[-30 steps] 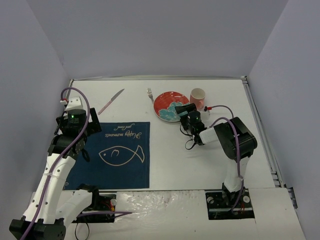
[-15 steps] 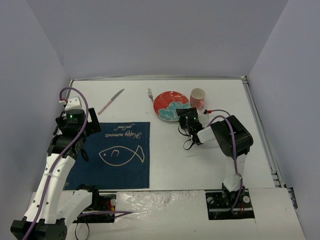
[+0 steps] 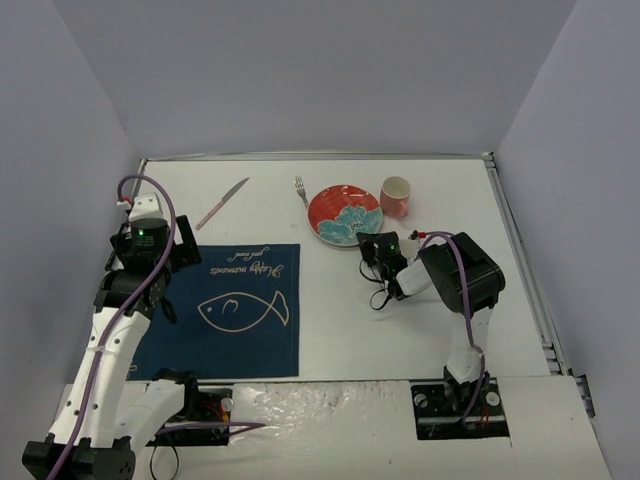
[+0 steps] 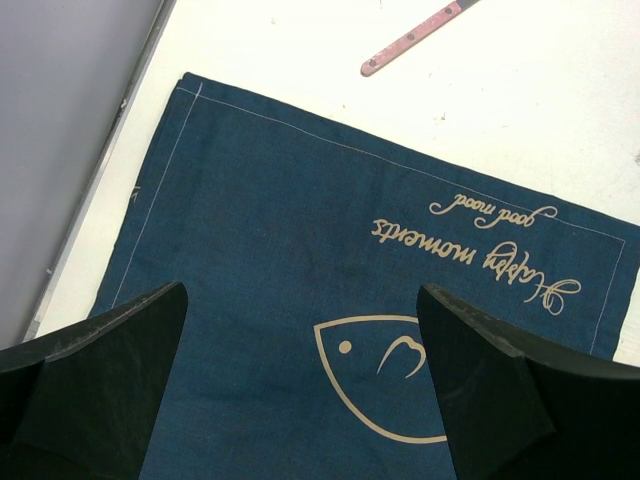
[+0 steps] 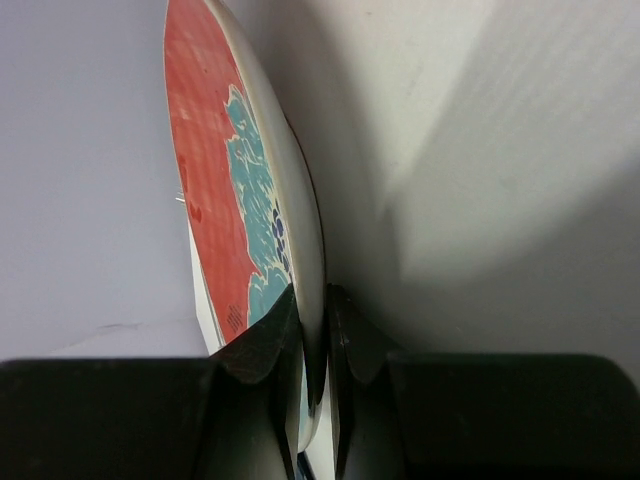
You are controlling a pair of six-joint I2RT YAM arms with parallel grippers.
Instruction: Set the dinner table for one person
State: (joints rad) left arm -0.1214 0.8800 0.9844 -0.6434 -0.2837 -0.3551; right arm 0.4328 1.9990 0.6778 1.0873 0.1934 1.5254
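Your right end effector (image 3: 372,245) was clamped on the plate (image 3: 343,214) rim, far-centre of the bench (image 3: 420,330). The mat (image 3: 240,310) lay left of the plate, under your left end effector (image 4: 302,295), spread wide and empty. Only the right wrist view showed the rim pinched; overhead hid it.

Navy placemat (image 3: 240,310); knife (image 3: 222,204); fork (image 3: 301,190); red plate (image 3: 340,212); pink cup (image 3: 396,196)

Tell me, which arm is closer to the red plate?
Right. Its fingers are clamped on the near rim of the plate; the left arm's open fingers hang over the navy placemat, well apart from it.
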